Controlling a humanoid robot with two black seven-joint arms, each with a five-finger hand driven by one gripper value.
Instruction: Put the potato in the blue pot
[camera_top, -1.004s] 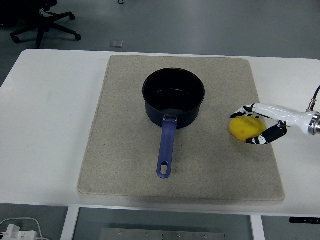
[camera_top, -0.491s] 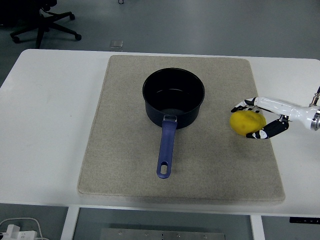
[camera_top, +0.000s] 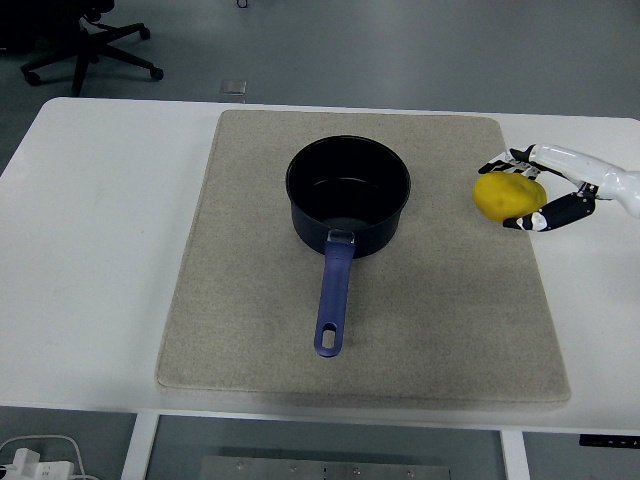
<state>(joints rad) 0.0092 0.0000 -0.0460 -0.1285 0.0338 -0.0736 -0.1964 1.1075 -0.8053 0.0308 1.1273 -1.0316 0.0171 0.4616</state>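
A yellow potato (camera_top: 508, 196) hangs in the air above the right edge of the beige mat (camera_top: 250, 300), held by my right hand (camera_top: 522, 192), whose fingers curl around it from the right. The blue pot (camera_top: 348, 194) stands upright on the mat's middle, empty, with its handle (camera_top: 332, 298) pointing toward the near edge. The potato is well to the right of the pot's rim and about level with it in the picture. My left arm does not show.
The white table (camera_top: 90, 250) extends left and right of the mat. An office chair base (camera_top: 85, 50) stands on the floor beyond the far left corner. A white cable and plug (camera_top: 30, 458) lie under the near left edge.
My right hand has lifted the potato off the mat and carried it up and slightly to the right. The pot has not moved.
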